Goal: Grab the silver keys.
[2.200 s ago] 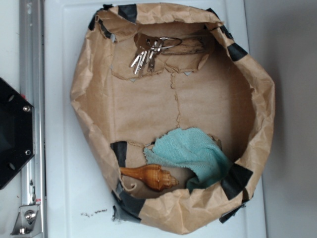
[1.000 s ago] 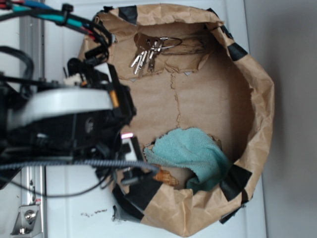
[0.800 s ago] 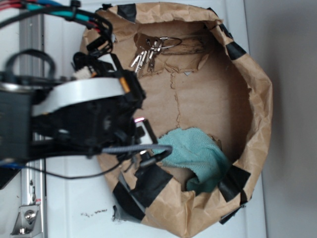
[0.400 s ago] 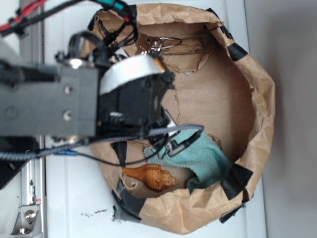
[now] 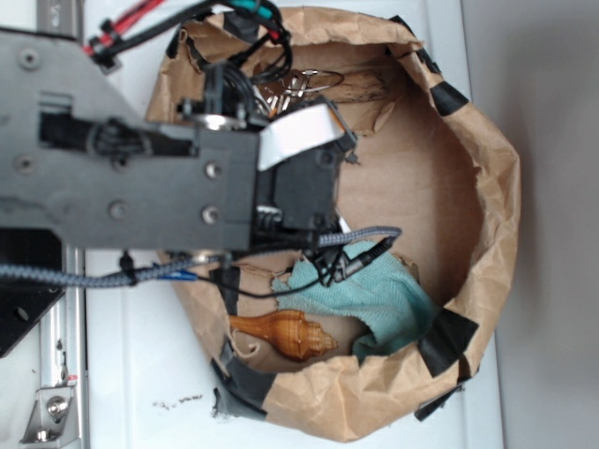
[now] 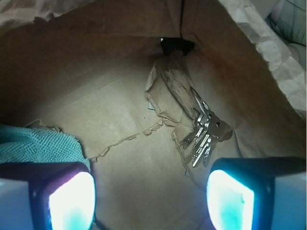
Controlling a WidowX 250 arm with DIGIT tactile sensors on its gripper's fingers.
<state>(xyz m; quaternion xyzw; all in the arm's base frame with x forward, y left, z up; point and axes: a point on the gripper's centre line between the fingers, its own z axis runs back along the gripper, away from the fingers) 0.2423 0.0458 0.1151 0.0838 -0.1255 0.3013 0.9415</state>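
silver keys: ungrasped, lying on torn paper | end effector: spread wide, empty | remaining: approach, descend, close

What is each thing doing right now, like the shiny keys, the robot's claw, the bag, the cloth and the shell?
Bunch of shiny silver keys: lying fanned out on torn paper, not gripped.
Black robot gripper: open, nothing between its fingers.
Crumpled brown paper bag: open at the top, its floor torn.
Teal knitted cloth: bunched up, lying on the bag floor.
Orange-brown spiral seashell: lying on its side beside the cloth.
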